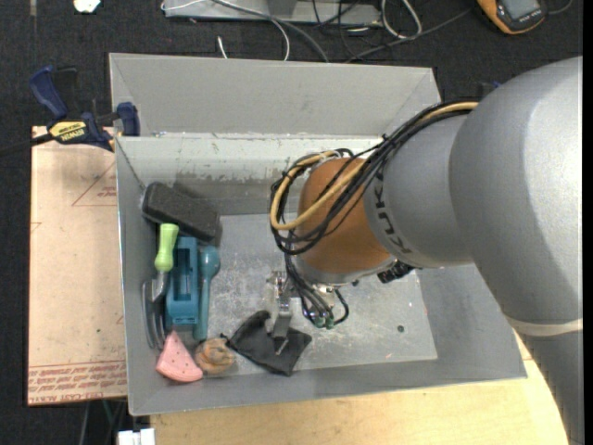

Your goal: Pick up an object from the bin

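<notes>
My gripper (281,321) reaches down below the orange wrist cover at the bin's front middle. Its tip is right over a black, crumpled flat thing (262,346) on the bin floor and seems to touch its top. The gripper hides part of that black thing. Just left of it lie a small brown round thing (216,355) and a pink wedge (176,362), both near the front left corner.
Along the left wall lie a teal tape dispenser (190,287), a green handle (167,246) and a black block (181,209). The arm covers the bin's right and back middle.
</notes>
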Controlling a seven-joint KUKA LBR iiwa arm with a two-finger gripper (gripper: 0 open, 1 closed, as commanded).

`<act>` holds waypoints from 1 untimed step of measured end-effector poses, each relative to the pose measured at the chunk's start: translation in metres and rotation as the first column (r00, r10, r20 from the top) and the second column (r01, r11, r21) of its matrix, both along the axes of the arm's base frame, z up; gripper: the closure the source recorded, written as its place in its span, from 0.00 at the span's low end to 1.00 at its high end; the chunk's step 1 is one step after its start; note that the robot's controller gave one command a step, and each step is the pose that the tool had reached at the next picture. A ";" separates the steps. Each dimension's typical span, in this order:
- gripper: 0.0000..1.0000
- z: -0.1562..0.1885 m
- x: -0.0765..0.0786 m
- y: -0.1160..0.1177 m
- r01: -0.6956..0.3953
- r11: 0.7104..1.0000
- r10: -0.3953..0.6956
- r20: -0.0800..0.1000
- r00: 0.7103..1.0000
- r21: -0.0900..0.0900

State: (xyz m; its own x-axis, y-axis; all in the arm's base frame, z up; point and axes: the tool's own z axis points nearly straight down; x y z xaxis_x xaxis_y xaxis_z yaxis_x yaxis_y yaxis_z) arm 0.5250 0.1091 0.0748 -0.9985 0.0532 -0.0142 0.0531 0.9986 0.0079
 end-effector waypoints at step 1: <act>1.00 0.001 -0.005 0.006 -0.085 0.996 0.085 0.002 0.996 -0.002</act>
